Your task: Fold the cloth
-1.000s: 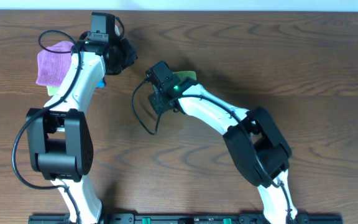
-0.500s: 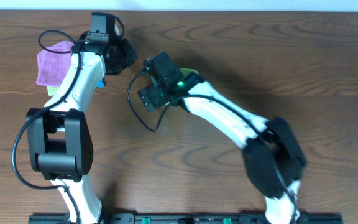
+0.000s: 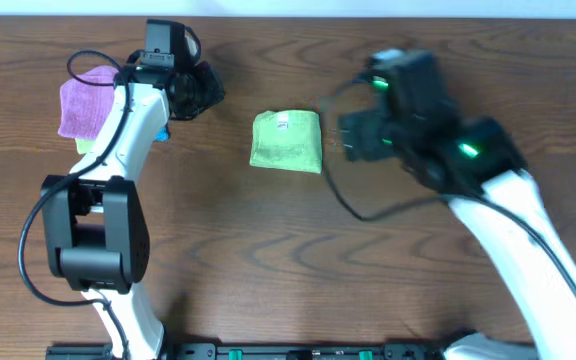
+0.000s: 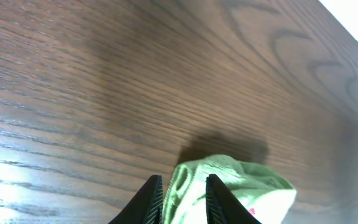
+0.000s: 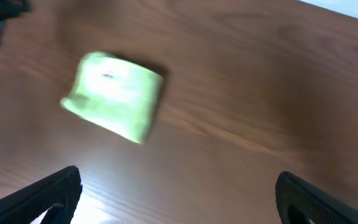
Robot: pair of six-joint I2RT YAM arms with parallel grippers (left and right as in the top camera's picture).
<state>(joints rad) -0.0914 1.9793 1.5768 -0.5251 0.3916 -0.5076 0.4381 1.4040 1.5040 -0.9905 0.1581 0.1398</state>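
overhead: folded cloth (image 3: 286,141) flat, edges touching nothing, w/ table (image 3: 298,240) all rnd.

A dark brown counter (image 3: 268,250) with bold, swirling wood grain fills almost all of the overhead view. Along its far edge runs a thin pale strip (image 3: 368,8) of whitish background, too narrow to tell whether it is wall or floor; both wrist views catch the same white at their upper right corners. Soft light from above leaves a pale sheen (image 4: 17,180) on the wood and blurred, dim shadows.
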